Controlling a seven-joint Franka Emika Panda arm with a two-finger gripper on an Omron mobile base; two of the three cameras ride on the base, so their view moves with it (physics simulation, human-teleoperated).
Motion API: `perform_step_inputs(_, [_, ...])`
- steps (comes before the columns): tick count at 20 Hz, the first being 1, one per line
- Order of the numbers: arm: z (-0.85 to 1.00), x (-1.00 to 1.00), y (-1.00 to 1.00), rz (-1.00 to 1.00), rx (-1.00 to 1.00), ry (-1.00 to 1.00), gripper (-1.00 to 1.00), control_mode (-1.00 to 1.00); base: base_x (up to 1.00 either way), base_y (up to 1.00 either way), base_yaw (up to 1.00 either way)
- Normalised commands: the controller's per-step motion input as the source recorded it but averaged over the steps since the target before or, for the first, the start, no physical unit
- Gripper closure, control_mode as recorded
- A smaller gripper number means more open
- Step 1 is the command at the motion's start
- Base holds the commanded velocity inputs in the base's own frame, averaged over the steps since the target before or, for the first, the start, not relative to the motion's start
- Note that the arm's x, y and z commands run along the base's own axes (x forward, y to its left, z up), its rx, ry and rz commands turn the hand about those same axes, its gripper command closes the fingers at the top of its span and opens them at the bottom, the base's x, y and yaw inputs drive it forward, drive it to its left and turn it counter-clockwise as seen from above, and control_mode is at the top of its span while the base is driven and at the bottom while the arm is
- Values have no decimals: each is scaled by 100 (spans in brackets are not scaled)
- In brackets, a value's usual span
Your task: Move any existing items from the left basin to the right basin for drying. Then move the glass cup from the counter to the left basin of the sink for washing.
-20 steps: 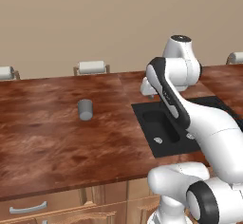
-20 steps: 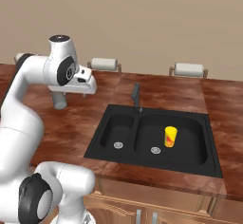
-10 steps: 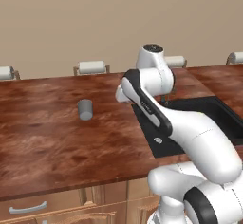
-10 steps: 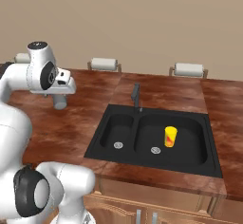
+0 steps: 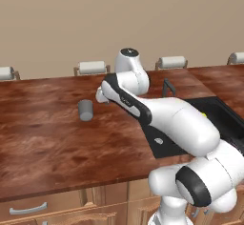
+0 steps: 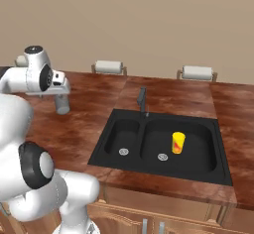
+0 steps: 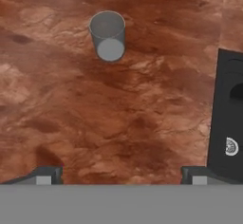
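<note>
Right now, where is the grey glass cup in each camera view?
Left base view: glass cup stands left of centre on the counter.
Right base view: at the left, beside the arm.
Hand view: upper centre-left.
Shared landmark: the black sink, off to its side.

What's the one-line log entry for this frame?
gripper: open, above counter | glass cup: upright, untouched | yellow cup: in right basin

You have even, bright, diffuse rendered light throughout. Counter (image 5: 47, 138) shows a soft gloss, no hard glare. Glass cup (image 7: 108, 35) casts a faint shadow. Sink (image 6: 163, 171) basins read flat black, detail lost. All frames sharp; slight softness in the hand view; no edge distortion.
</note>
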Motion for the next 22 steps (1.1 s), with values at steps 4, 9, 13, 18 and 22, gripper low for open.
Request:
perform_step_inputs(4, [-12, 64, 44, 2, 0, 0, -100, -100, 0, 0, 0])
perform_step_inputs(9, [-10, 59, 26, 0, 0, 4, -100, -100, 0, 0, 0])
perform_step_inputs(13, [-37, 55, 4, 0, 2, 5, -100, -100, 0, 0, 0])
perform_step_inputs(18, [-52, 45, 4, 0, 2, 6, -100, -100, 0, 0, 0])
perform_step_inputs(22, [-50, 41, 11, 0, 1, 6, -100, -100, 0, 0, 0])
